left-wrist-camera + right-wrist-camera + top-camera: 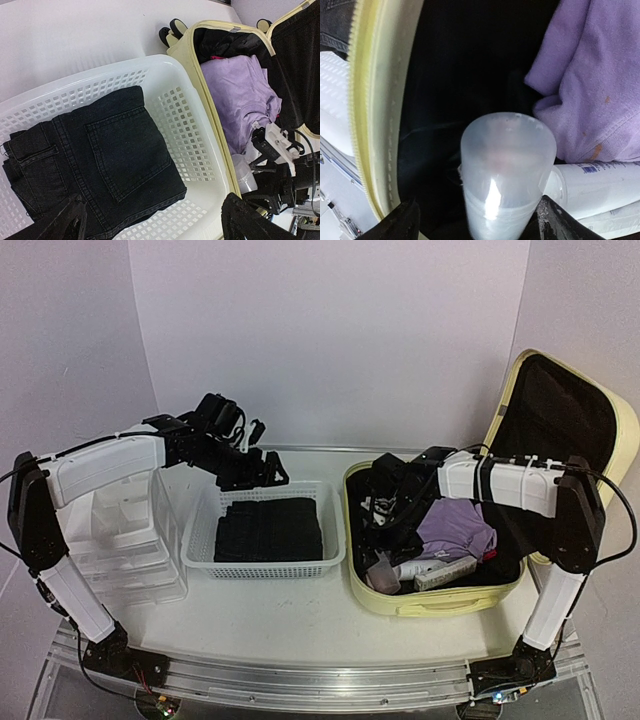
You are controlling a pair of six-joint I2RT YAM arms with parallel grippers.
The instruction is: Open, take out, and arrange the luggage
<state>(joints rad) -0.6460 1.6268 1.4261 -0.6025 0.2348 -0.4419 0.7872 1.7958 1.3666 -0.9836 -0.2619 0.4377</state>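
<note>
Centring the spread right gripper on the translucent bottle at the luggage's left wall matters. Left gripper gapes above the basket.

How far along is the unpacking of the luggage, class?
Done: the luggage is open and black jeans lie in the white basket. In hand: the right gripper, jaws open, straddles a translucent bottle inside the case. Remaining: the purple garment and white bottle are yet to come out.
</note>
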